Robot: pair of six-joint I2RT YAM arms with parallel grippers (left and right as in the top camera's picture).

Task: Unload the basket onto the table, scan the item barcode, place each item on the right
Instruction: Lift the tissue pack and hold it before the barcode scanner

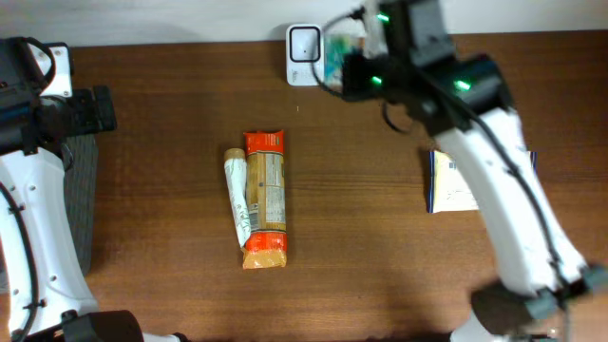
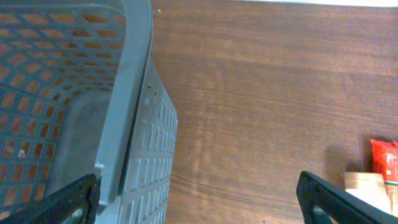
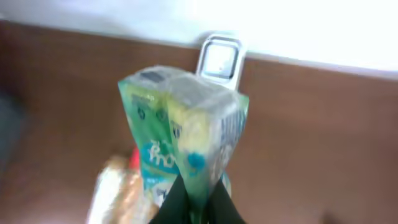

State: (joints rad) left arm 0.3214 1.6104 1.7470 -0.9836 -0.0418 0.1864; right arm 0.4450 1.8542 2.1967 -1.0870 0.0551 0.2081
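My right gripper (image 3: 189, 200) is pinched shut on the green packet (image 3: 180, 124), holding it up before the scanner (image 3: 219, 59) at the far edge of the table (image 1: 380, 247). My left gripper (image 2: 199, 202) hangs wide above the grey basket (image 2: 127, 112) at the left edge, and I can see its perforated walls and floor.

Bare table (image 1: 370, 242) lies open between orange packet (image 1: 265, 199) at centre and white pouch (image 1: 446, 190) at right; grey basket (image 1: 84, 199) walls the left edge, green pack (image 3: 180, 130) crowds the scanner (image 1: 304, 43)
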